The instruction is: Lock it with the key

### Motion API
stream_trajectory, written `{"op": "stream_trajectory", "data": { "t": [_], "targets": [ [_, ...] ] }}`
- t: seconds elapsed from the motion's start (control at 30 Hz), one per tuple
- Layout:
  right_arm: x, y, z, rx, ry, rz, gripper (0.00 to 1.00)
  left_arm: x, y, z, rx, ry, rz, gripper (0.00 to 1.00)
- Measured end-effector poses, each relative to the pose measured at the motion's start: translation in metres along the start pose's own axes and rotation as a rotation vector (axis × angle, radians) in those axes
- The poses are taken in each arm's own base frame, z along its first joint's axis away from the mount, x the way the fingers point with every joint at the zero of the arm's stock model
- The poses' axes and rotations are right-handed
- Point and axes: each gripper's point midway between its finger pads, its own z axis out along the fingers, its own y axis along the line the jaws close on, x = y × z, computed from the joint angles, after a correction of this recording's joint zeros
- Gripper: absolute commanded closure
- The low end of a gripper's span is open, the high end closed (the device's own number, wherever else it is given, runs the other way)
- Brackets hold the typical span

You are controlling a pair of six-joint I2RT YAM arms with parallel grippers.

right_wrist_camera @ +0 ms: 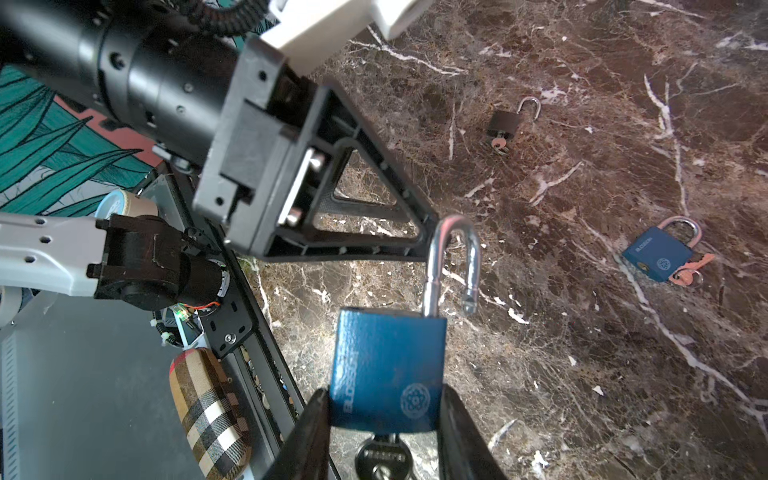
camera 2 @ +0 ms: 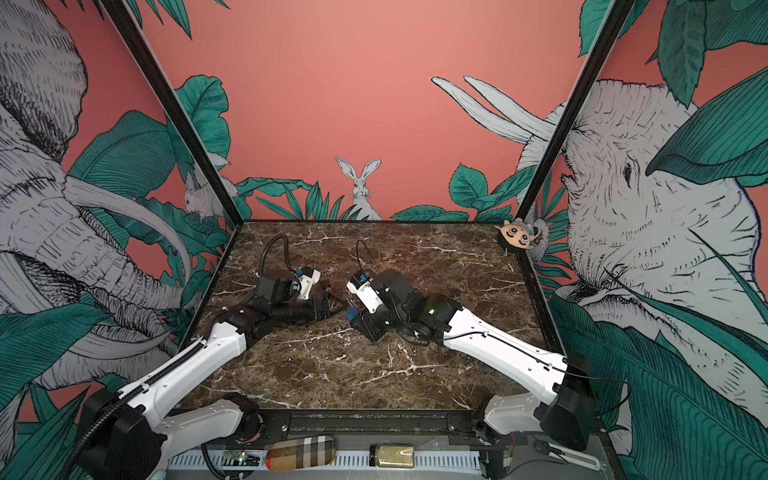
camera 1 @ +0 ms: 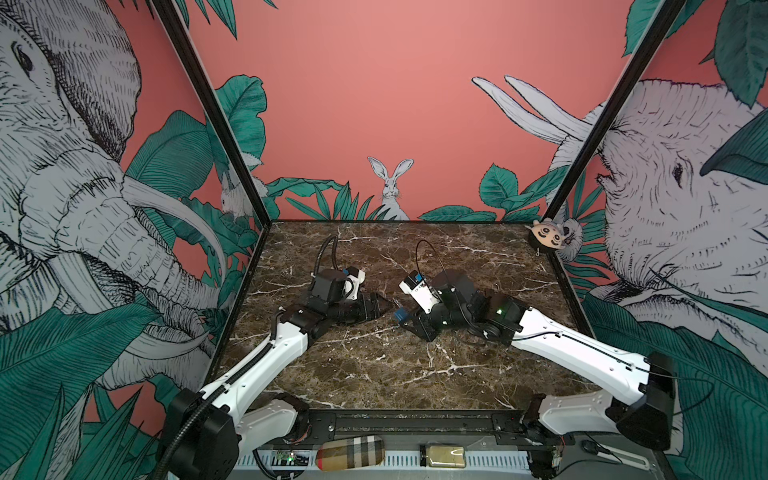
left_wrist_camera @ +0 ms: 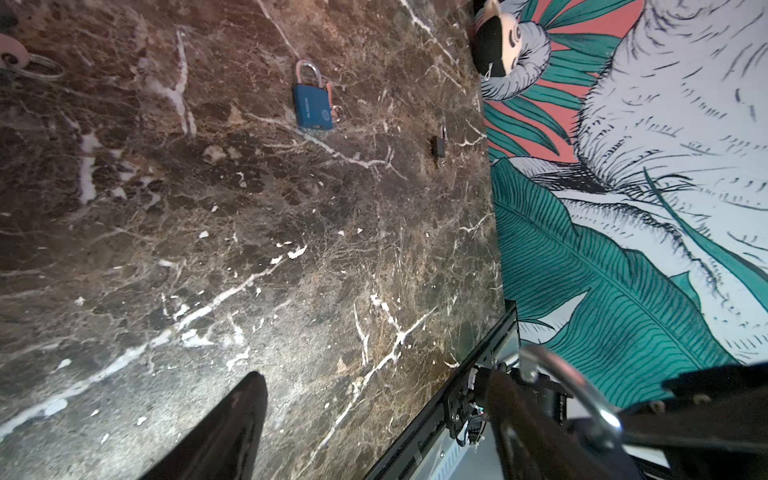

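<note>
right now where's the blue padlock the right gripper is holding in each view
Top view: blue padlock mid-table, between the two arms.
Top view: same spot mid-table.
Left wrist: only its silver shackle shows.
Right wrist: close up, clamped in the right gripper, shackle open.
Landmark: plaid case, in both top views and right wrist only.
</note>
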Motion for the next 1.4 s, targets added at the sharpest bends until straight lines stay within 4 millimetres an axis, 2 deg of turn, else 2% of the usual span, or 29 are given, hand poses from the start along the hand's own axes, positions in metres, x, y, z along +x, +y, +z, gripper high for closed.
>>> {"op": "stream_trajectory", "data": {
  "t": [0.17,0.4,0.57,0.93,1.23,1.4],
  "targets": [
    [-0.002,0.005,0.000,-0.029,-0.006,-0.001,0.84,-0.005,-0.009,-0.015,0.008,-0.060,0.054,0.17],
    [0.003,0.011,0.000,-0.070,0.012,0.004,0.84,-0.016,-0.004,-0.023,-0.051,-0.096,0.085,0.16],
    [0.009,0.016,0.001,-0.105,0.032,0.011,0.84,-0.024,-0.004,-0.017,-0.055,-0.092,0.078,0.17],
    [0.008,0.021,0.002,-0.134,0.034,0.007,0.84,-0.021,-0.005,-0.004,-0.017,-0.042,0.041,0.18],
    [-0.004,0.018,-0.003,-0.123,0.017,-0.006,0.84,-0.016,-0.010,-0.001,0.028,-0.021,0.034,0.19],
    [-0.012,0.009,-0.006,-0.102,-0.005,-0.003,0.84,-0.012,-0.010,0.000,0.039,-0.004,0.027,0.20]
  ]
}}
